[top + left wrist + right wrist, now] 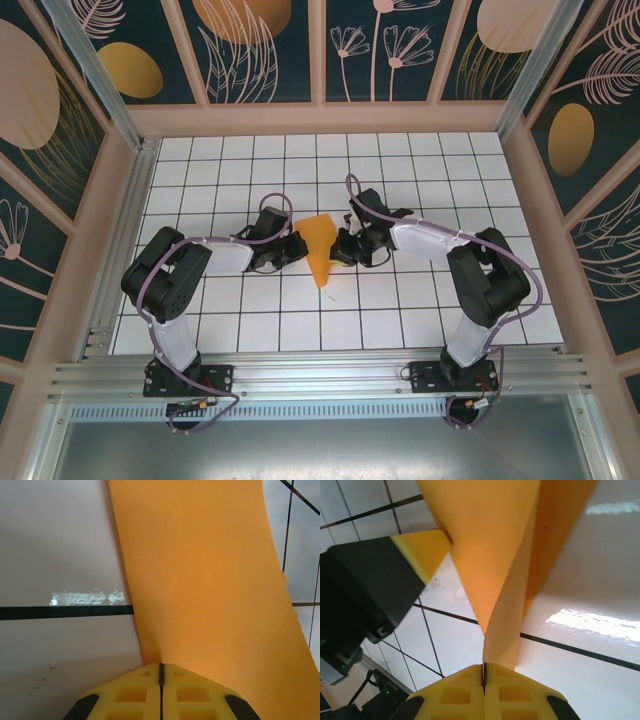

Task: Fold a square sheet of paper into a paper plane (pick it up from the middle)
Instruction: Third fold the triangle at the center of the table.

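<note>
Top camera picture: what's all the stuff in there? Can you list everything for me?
folded paper: one, orange, middle of the table, pinched from both sides
table: one, white tiles with black lines, under everything
wall panels: several, dark with tan plant drawings, around the table
metal rail: one, silver, near edge
left arm: one, black and white, left side
right arm: one, black and white, right side
left gripper: one, yellow pads, shut on the folded paper
right gripper: one, yellow pads, shut on the folded paper
</note>
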Controlling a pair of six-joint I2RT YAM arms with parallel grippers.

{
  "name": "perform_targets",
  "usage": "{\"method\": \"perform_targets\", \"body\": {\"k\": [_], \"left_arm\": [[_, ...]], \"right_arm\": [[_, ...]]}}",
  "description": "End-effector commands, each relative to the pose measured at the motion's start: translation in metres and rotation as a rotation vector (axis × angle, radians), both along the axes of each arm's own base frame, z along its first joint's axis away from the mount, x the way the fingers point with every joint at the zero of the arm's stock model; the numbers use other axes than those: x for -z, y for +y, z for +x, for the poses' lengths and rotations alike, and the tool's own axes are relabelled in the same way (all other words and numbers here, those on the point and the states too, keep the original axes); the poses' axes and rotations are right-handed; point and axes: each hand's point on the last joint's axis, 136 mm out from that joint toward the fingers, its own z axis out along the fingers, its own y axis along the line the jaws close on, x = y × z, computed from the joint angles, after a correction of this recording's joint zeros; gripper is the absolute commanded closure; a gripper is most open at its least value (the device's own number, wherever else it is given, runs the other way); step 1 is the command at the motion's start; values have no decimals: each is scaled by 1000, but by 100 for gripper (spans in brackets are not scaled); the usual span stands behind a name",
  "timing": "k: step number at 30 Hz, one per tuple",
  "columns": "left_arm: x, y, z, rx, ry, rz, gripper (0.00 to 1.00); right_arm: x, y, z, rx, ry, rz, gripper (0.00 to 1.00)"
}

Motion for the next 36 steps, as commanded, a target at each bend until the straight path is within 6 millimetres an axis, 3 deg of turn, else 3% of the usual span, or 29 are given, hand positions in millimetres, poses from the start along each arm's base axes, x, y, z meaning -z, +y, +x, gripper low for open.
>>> {"method": "perform_targets", "body": {"k": [1, 7, 24, 36], "left_arm": [[20, 10, -7, 5, 44, 76, 92], [20, 10, -8, 11, 47, 76, 92], [18, 9, -7, 16, 47, 76, 93], [18, 9, -7, 21, 52, 87, 93]], "right_arm": [[0, 8, 7, 23, 17, 0, 99], [1, 21, 20, 23, 5, 15, 99], [17, 34, 37, 63, 12, 45, 99], [29, 38, 31, 8, 31, 19, 98]]}}
